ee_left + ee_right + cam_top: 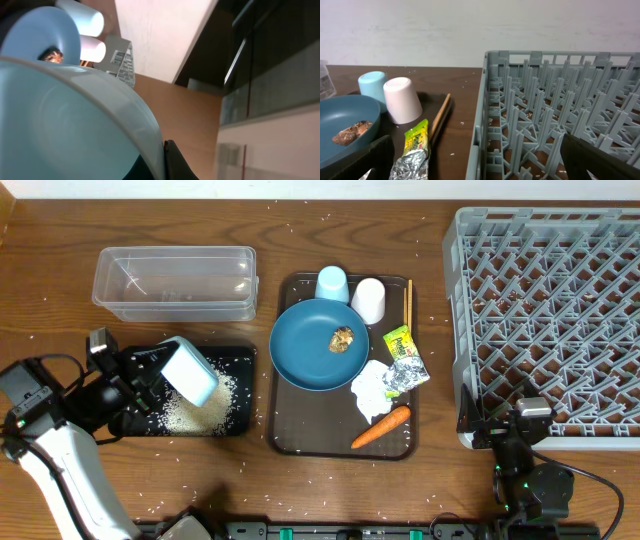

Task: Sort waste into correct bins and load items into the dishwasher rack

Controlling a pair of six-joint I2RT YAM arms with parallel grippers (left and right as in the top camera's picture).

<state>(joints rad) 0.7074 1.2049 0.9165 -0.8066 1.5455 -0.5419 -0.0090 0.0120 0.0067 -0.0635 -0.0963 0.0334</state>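
Observation:
My left gripper [158,370] is shut on the rim of the pale-blue bowl [190,370] and holds it tilted over the black tray [243,358], where white rice grains [198,412] lie in a pile. The bowl fills the lower left of the left wrist view [75,130]. The dark-blue plate [305,352] carries the brown food lump [342,338]. The pale-blue cup [332,283], white cup [368,300], chopsticks [408,305], snack wrappers [403,360], tissue [372,390] and carrot [381,427] lie on the brown serving tray. My right gripper [520,425] is open and empty at the grey rack's [545,310] front left corner.
The clear tub [175,280] stands behind the black tray and looks empty. The brown serving tray [290,442] sits mid-table. Loose rice grains are scattered on the wooden table around both trays. The rack [550,110] holds nothing.

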